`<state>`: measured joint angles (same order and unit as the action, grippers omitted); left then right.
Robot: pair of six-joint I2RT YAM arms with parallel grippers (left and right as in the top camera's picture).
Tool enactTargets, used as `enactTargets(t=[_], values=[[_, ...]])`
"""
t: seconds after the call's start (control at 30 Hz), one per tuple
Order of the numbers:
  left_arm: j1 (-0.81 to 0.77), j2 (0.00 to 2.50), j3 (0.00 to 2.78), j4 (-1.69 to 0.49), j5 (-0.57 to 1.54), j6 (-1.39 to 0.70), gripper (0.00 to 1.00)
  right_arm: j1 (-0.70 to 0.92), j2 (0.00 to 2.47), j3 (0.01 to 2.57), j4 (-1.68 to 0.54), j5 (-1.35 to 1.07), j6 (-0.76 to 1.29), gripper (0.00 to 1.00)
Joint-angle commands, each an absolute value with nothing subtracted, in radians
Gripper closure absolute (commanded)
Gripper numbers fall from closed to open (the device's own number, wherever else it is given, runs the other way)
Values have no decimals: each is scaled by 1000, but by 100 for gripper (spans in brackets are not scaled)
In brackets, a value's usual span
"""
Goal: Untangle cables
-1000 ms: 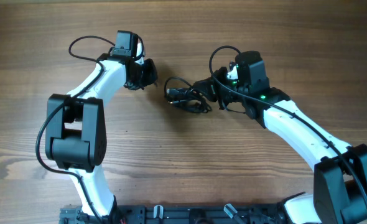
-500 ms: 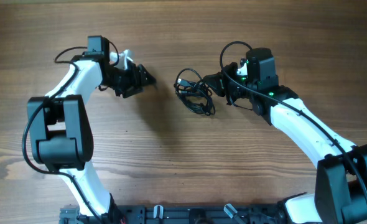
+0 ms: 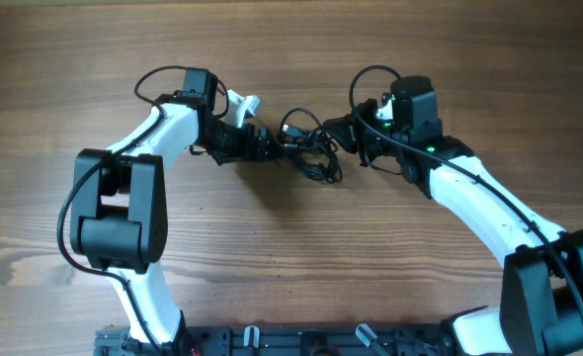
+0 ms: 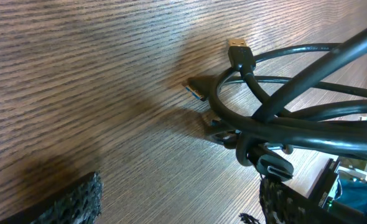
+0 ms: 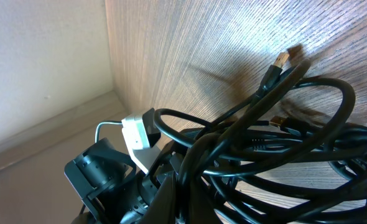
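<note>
Cables hung bunched above the bench, with bare wood open all round. Right of the cables, the right hand was clamped shut on them. Left of them, the left hand stood open at their edge.

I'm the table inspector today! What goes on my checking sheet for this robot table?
Surface: wooden table, brown grain.
Job's things: cables, thin black cords in one tangled bundle between the two arms; a gold plug tip sticks out.
Clutter: nothing seen.
Grippers: left gripper open, at the bundle's left side; right gripper shut on the bundle's right side.
Cables: thicker black arm wires loop above each wrist, apart from the bundle.
Surroundings: black rail along the table's near edge; pale wall beyond the table in the right wrist view.
</note>
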<state>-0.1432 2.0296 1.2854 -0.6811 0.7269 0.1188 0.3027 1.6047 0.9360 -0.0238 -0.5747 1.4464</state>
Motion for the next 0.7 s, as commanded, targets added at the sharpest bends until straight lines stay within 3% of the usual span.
enactTargets(t=[0.0,0.67], values=[[-142,2011,1275,-682,723,142,16,302,1613,955,-15,-564,1443,96],[-175,2012,1275,-654,591,44,12,302,1613,955,-9,-561,1312,96]])
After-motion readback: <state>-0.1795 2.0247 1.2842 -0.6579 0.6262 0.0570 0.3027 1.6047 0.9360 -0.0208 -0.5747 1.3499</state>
